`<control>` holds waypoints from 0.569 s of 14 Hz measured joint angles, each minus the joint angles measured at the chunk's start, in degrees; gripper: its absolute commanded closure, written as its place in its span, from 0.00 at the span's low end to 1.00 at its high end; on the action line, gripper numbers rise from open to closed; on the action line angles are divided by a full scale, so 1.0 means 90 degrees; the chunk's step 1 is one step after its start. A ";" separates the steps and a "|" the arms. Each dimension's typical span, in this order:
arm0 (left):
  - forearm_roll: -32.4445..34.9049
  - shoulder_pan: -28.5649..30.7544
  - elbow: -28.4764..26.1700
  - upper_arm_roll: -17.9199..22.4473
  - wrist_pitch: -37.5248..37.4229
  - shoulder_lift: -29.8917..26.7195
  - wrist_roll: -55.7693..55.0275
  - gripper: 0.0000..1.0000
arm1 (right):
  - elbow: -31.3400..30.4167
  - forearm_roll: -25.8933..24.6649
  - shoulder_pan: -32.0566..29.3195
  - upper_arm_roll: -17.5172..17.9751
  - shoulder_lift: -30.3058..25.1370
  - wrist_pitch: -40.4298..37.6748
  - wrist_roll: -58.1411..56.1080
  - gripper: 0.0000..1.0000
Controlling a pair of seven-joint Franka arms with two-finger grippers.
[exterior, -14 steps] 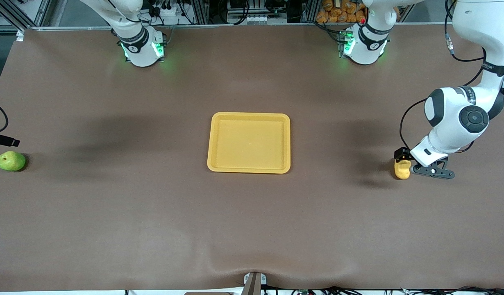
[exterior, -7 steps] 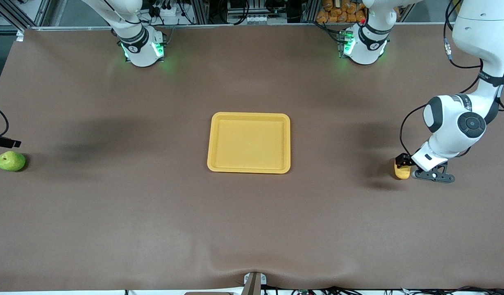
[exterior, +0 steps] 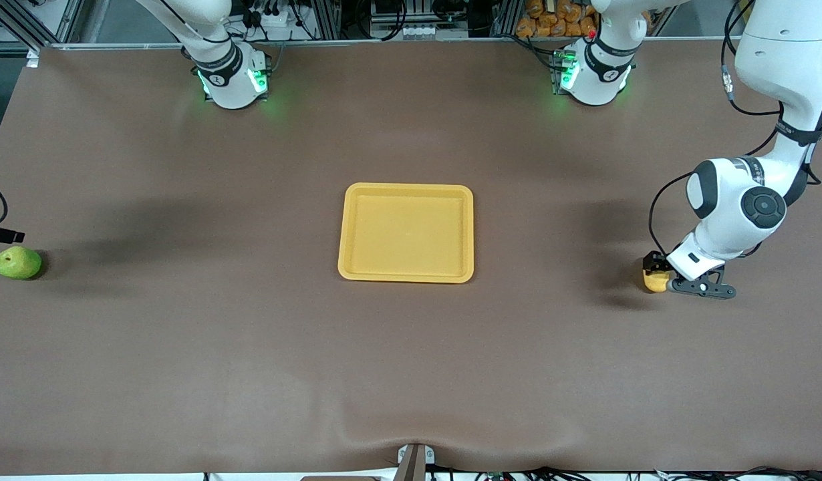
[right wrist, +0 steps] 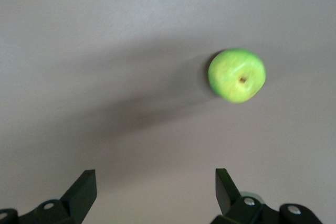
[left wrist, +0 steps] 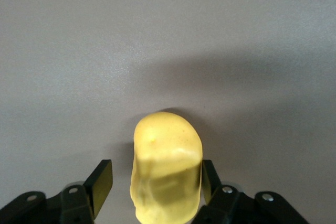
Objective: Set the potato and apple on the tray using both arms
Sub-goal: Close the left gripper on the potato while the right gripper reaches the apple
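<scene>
While both arms are positioned at the two ends of the brown table, nothing has yet been set on the tray, which lies flat at the table's middle, well apart from both food items.

At the left arm's end, the left gripper is lowered around the potato, which appears to rest on the table surface. Its fingers are seen spread on either side of the yellow lump: one finger appears to touch the skin, while a narrow gap is visible at the other, so the potato is bracketed rather than pinched. Such a straddling pose is judged to be the set-up for closing on it across its narrower width.

At the right arm's end, the apple sits on the table by the edge, its stem dimple turned upward. The right gripper is held in the air near it, not yet centred over it, with its jaws spread wide and nothing between them. Only a small black part of it is seen at the front view's edge, just beside the apple. This wide opening is judged to suit the round fruit's girth.
</scene>
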 measured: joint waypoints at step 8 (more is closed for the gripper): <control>0.0000 -0.0045 0.0032 -0.0028 0.0045 0.0087 0.0002 1.00 | 0.0686 -0.0001 -0.0558 -0.0003 0.1052 0.0684 -0.1209 0.00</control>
